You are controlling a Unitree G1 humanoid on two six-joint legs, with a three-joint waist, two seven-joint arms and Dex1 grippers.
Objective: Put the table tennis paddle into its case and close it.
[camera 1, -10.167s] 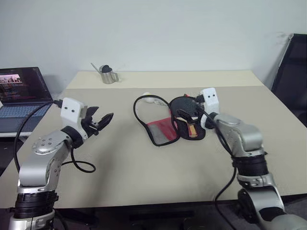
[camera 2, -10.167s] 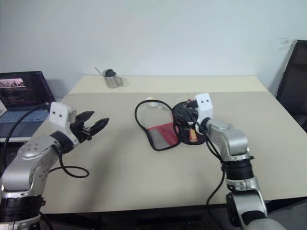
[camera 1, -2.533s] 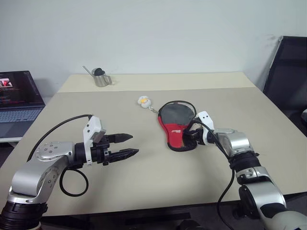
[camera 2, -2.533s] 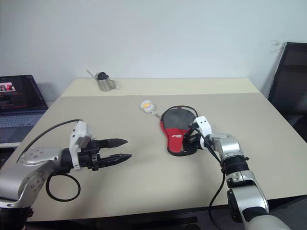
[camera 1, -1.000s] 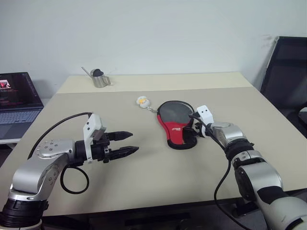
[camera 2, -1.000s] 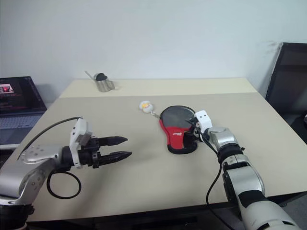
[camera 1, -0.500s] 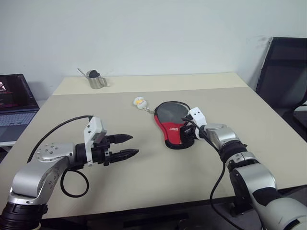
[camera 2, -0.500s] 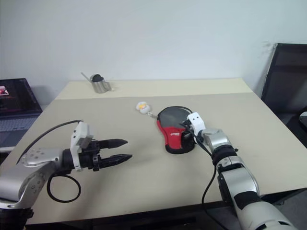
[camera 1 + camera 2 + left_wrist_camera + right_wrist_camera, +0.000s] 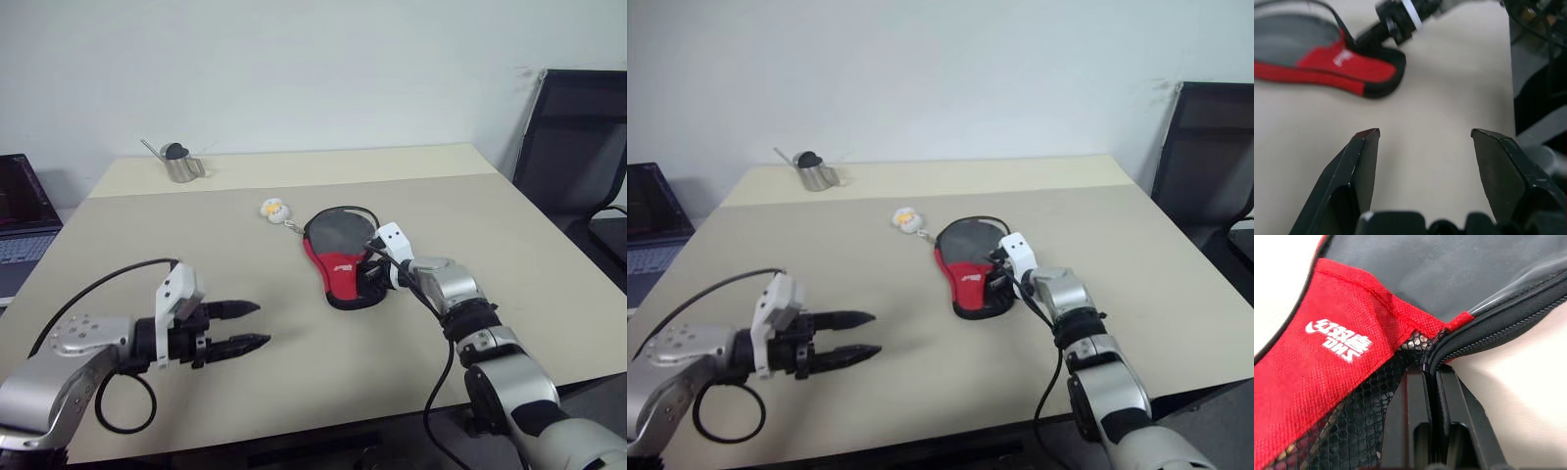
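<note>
The right tool (image 9: 1431, 382) is pinched shut on the zipper edge of the case (image 9: 338, 257), at the seam where the red panel meets the mesh pocket. The case lies flat mid-tabletop (image 9: 294, 343), a handle dimly visible through its mesh. The left tool (image 9: 247, 326) hovers with fingers apart and empty, well apart from the case.

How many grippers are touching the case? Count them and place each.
1. The right gripper is shut on the case at its zipper edge. The left gripper hangs open, apart from it.
</note>
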